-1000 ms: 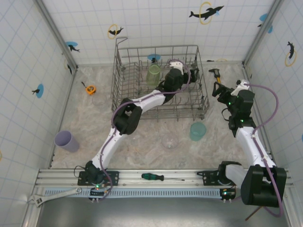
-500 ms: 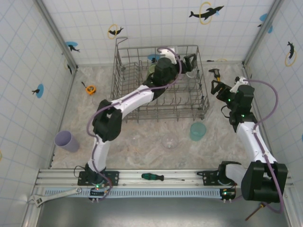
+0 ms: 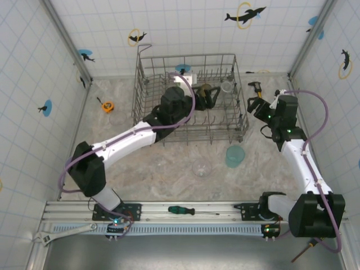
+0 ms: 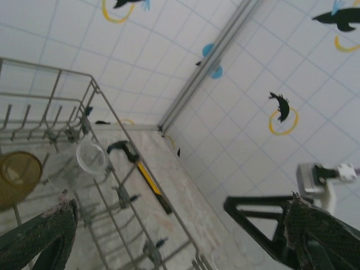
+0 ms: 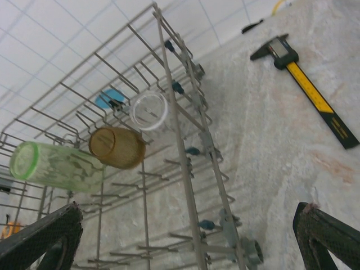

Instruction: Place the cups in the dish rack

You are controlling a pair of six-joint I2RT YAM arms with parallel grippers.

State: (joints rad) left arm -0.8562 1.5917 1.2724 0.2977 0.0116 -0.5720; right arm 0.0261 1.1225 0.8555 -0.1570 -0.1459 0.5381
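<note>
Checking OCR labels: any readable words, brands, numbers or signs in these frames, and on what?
No text is readable.
Caliper: scale marks on the yellow beam, too small to read.
Wall decals: dark fish shapes with rings, no words.
Tape measure and screwdriver: any print is too small to tell.

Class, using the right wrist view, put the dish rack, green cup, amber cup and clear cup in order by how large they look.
1. dish rack
2. green cup
3. amber cup
4. clear cup, though it looks close to the amber cup, so that pair is unsure.
</note>
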